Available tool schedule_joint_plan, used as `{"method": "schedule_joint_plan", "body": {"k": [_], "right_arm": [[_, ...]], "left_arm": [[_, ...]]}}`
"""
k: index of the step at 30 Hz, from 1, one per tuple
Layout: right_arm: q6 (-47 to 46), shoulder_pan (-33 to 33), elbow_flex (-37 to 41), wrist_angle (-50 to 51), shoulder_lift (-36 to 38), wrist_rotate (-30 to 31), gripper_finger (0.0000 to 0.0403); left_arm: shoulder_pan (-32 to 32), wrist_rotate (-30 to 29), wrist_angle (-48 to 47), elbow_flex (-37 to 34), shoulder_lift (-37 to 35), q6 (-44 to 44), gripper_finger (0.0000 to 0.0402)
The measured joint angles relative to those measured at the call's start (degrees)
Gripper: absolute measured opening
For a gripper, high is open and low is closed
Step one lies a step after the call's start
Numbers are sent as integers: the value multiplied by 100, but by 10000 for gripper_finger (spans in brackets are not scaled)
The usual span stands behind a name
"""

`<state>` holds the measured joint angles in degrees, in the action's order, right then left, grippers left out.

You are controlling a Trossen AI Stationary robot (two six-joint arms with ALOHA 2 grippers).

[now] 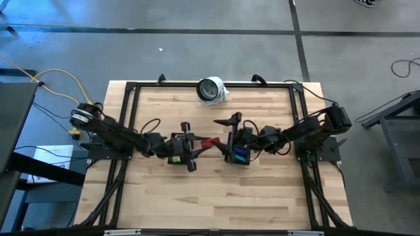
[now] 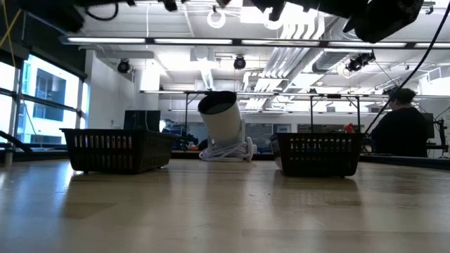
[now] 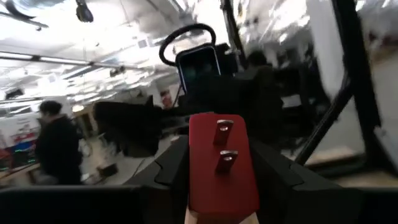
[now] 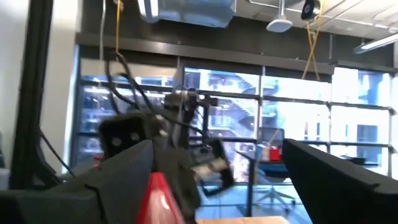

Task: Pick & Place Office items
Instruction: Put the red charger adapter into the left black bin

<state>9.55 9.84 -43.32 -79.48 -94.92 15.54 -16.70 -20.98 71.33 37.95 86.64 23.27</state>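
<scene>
A pale wooden surface (image 1: pixel 216 190) stood in an open workshop with a grey floor, ceiling lights and large windows beyond. Near its far edge lay a white round camera-like object (image 1: pixel 211 90), the landmark for what follows. Just in front of that object, above the middle of the surface, the two dark arms met nose to nose. The left pincer (image 1: pixel 200 142) was closed on a red piece (image 1: pixel 209 141); in the left wrist view this red piece (image 3: pixel 221 163) stood clamped between the dark fingers (image 3: pixel 166 168), with two small metal tabs on its face. The right pincer (image 1: pixel 224 149) faced it with its jaws spread wide and nothing between them, the red piece showing just beside one jaw in the right wrist view (image 4: pixel 163 200). A blue piece (image 1: pixel 241 155) appeared under the right arm, in front of and slightly to the right of the white object; whether it lay in a tray could not be told from above. In the level view two black mesh trays (image 2: pixel 116 150) (image 2: pixel 318 153) flanked the white object (image 2: pixel 223 126), and a person (image 2: pixel 403 125) stood in the room behind.

The step in hand looked like a transfer of the red piece between arms. The next move probably calls for the left jaws to release it into the tray on their own side.
</scene>
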Motion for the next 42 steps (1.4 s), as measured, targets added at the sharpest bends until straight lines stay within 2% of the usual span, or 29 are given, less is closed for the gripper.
{"method": "schedule_joint_plan", "body": {"k": [4, 7, 13, 17, 21, 26, 30, 35, 38, 42], "right_arm": [[313, 153, 8, 377, 268, 345, 345], [533, 282, 10, 732, 543, 636, 345], [730, 561, 12, 1405, 983, 1080, 345], [923, 717, 15, 2142, 1311, 1640, 346], [1047, 923, 19, 2813, 1664, 2195, 346], [837, 1133, 19, 3939, 2145, 2547, 346], [313, 1234, 19, 4991, 2569, 2918, 346], [-740, 1260, 26, 6368, 2936, 2948, 346], [-1188, 1258, 30, 6749, 2976, 2989, 346], [-1389, 1258, 278, 6786, 2963, 3275, 346]], "left_arm": [[-330, -784, -1126, 4, -677, 286, 117], [-492, -1266, -2424, 4, -1263, 86, 117], [-521, -1332, -4984, 4, -2359, -1144, 117], [-519, -1333, -5980, -76, -2805, -1821, 117], [-517, -1343, -6124, -521, -3100, -2185, 117], [-436, -1198, -5682, -1281, -3485, -2557, 117], [-420, -1023, -5127, -1800, -3811, -2565, 117], [-335, -1017, -5117, -2138, -4095, -2701, 117], [-201, -623, -5145, -2227, -4085, -2821, 117], [36, 12, -5331, -2234, -3994, -3122, 117]]}}
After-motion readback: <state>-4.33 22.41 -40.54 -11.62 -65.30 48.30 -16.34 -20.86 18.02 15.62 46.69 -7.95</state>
